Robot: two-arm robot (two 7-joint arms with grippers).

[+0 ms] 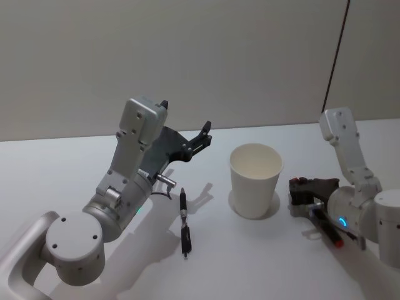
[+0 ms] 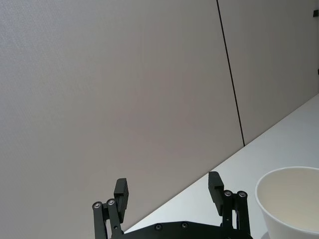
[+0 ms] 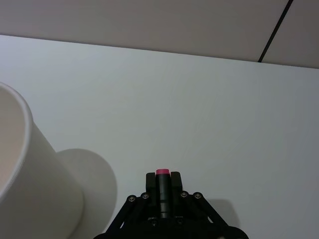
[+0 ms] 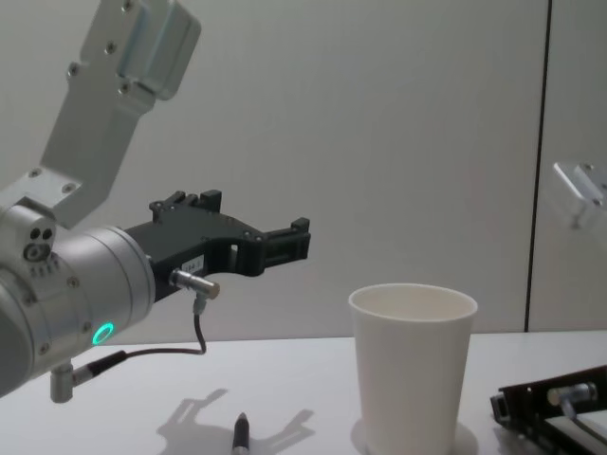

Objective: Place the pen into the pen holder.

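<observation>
A white paper cup, the pen holder (image 1: 255,181), stands upright on a white table (image 1: 75,169). Left of the cup, the left gripper (image 2: 168,188) is raised on a bent arm with its fingers spread wide around nothing. A black pen (image 1: 184,222) lies flat beneath it. Just right of the cup, the right gripper (image 3: 162,178) sits low, its fingers clamped on a pink-tipped pen (image 3: 162,191).
</observation>
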